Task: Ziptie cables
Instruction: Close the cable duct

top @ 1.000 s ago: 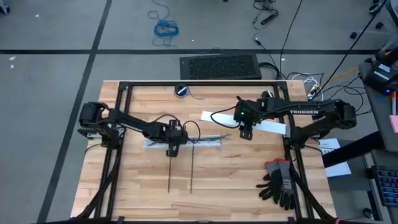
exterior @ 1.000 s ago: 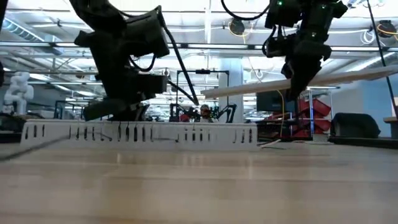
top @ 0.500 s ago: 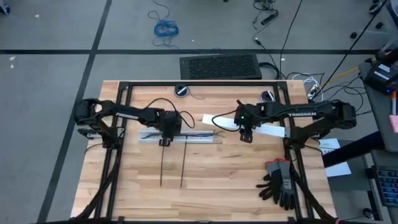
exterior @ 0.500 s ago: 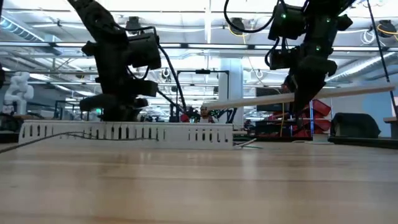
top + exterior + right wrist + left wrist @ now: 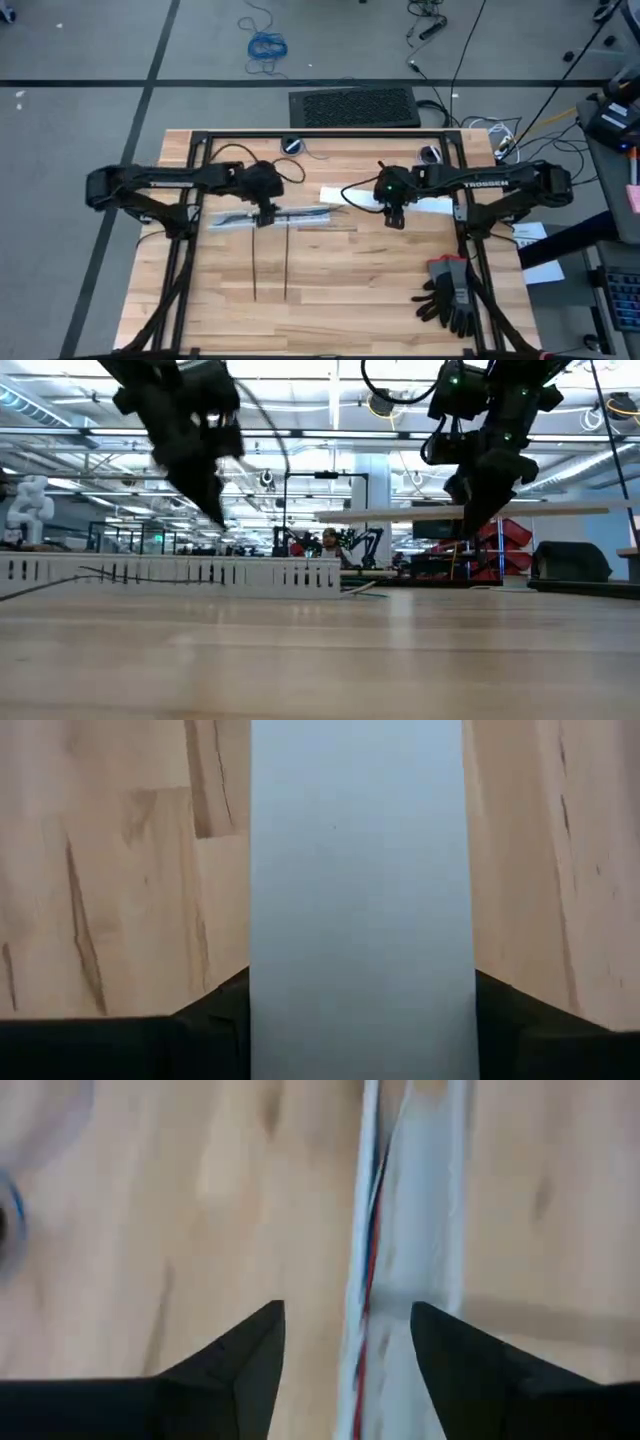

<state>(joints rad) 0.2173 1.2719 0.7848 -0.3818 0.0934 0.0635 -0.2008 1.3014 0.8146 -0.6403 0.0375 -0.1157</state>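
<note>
Cables (image 5: 268,213) lie along the white strip (image 5: 330,222) at table centre, 9 o'clock side. Zipties (image 5: 284,262) lie side by side just toward 6 o'clock. Left gripper (image 5: 264,218) hovers over the cables, fingers (image 5: 240,1365) spread, gripping nothing. Right gripper (image 5: 393,220) at 3 o'clock clamps a flat white panel (image 5: 360,890), lifted level.

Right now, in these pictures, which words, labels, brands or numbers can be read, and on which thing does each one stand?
"TROSSEN": white letters on the right arm, seen in the high view.
The left arm has a pale mark along it too, but it is too small to read.
The white slotted strip and the white flat strip in the right gripper show no text.
Nothing else can be read.
</note>
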